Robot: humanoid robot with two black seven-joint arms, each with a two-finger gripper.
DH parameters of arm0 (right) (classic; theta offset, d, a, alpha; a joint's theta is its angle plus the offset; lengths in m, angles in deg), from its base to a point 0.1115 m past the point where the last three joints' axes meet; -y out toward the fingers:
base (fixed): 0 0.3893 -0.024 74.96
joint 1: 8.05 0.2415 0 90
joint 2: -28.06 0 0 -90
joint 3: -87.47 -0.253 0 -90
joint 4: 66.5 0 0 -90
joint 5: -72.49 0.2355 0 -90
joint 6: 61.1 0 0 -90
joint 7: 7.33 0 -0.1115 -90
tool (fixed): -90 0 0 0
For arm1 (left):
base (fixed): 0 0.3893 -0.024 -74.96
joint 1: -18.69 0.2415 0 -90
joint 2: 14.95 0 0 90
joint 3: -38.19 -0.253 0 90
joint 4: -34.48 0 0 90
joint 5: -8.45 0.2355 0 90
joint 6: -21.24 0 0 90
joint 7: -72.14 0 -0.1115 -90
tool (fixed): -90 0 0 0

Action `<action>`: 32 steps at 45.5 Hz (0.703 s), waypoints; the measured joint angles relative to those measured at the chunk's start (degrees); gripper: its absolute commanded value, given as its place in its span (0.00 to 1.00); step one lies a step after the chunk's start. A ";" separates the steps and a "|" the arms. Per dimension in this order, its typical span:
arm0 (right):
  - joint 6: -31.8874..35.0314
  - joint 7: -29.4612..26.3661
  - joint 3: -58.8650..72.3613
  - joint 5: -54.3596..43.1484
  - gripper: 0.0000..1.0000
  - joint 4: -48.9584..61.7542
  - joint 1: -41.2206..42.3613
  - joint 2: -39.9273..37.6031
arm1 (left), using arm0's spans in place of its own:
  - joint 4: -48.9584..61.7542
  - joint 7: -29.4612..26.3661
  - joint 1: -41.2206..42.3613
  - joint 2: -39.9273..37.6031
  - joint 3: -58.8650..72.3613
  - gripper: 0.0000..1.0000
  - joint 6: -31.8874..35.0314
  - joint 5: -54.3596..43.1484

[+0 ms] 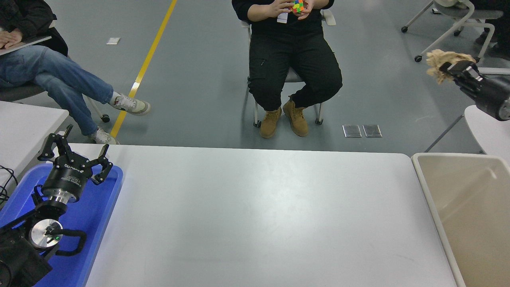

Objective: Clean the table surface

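Observation:
The white table surface [255,215] fills the lower middle of the head view. My right gripper [452,67] is high at the right edge, beyond the table's far right corner, shut on a crumpled wad of brown paper [440,61]. Only its fingers and part of the wrist show. My left gripper [75,153] is parked at the lower left over the blue tray [101,215], fingers spread open and holding nothing.
A beige bin [470,211] stands against the table's right edge. A person in black sits on a chair [295,59] past the far edge, handling a coloured cube [297,5]. Another person's crossed legs [71,85] are at the upper left.

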 measured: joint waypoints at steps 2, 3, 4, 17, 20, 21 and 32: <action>0.05 -0.31 -0.09 0.59 0.00 1.31 -0.29 -0.35 | 0.00 0.00 0.00 0.00 0.00 1.00 0.00 0.00; 0.06 -0.46 -0.14 0.81 0.00 1.79 -0.39 -0.49 | 0.00 0.00 0.00 0.00 0.00 1.00 0.00 0.00; 0.08 -0.69 -0.19 1.06 0.00 2.23 -0.47 -0.65 | 0.00 0.00 0.00 0.00 0.00 1.00 0.00 0.00; 0.20 -9.05 -0.96 7.22 0.00 5.79 -1.44 -3.48 | 0.00 0.00 0.00 0.01 0.00 1.00 0.00 0.00; 0.21 -11.16 -1.06 8.70 0.00 6.12 -1.63 -4.01 | 0.00 0.00 0.00 0.01 0.00 1.00 0.00 0.00; 0.21 -12.00 -1.11 9.30 0.00 6.22 -1.68 -4.17 | 0.00 0.00 0.00 0.01 0.00 1.00 0.00 0.00; 0.15 -18.70 -3.05 13.18 0.00 6.95 -2.81 -5.08 | 0.00 0.00 0.00 0.01 0.00 1.00 0.00 0.00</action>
